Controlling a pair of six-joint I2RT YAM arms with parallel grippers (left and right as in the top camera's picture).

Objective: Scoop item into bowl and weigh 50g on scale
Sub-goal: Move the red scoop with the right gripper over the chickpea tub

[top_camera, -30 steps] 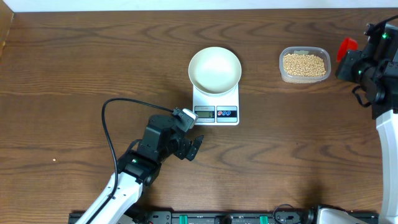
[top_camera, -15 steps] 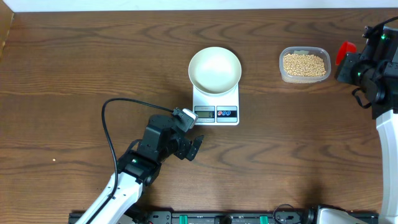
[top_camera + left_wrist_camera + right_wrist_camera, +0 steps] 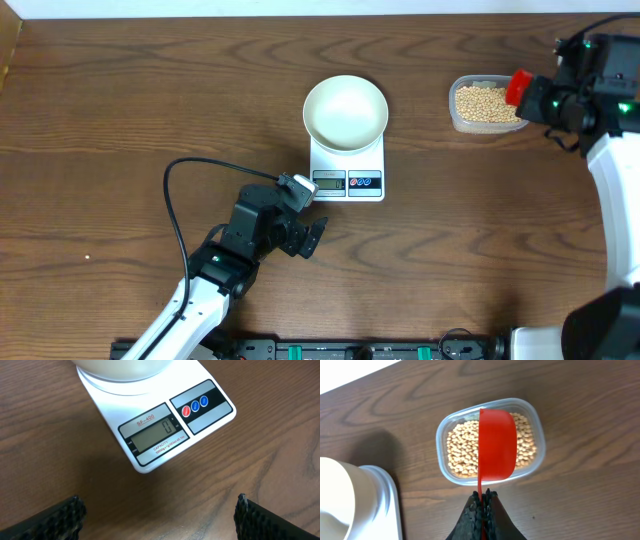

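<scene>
Overhead view, quick q: where were the beans (image 3: pixel 488 104), and what was going on with the bowl (image 3: pixel 345 110)?

Reply: beans were all in the clear tub (image 3: pixel 455 118) at the upper right of the frame, well apart from the bowl. The bowl showed plain white inside and sat on the scale (image 3: pixel 347 182) near the middle of the surface (image 3: pixel 120 100). Left wrist cam had the display reading 0.

Cool, and the claws?

Reply: right claw (image 3: pixel 481 502) was clamped tight on the thin handle of the red scoop (image 3: pixel 496 445), with the scoop over the tub, above the beans. Couldn't tell if it touched them. Left claw (image 3: pixel 161 510) had its jaws spread wide, gripping nothing, over bare wood just below the scale's display end, lower left of centre in the overhead.
</scene>
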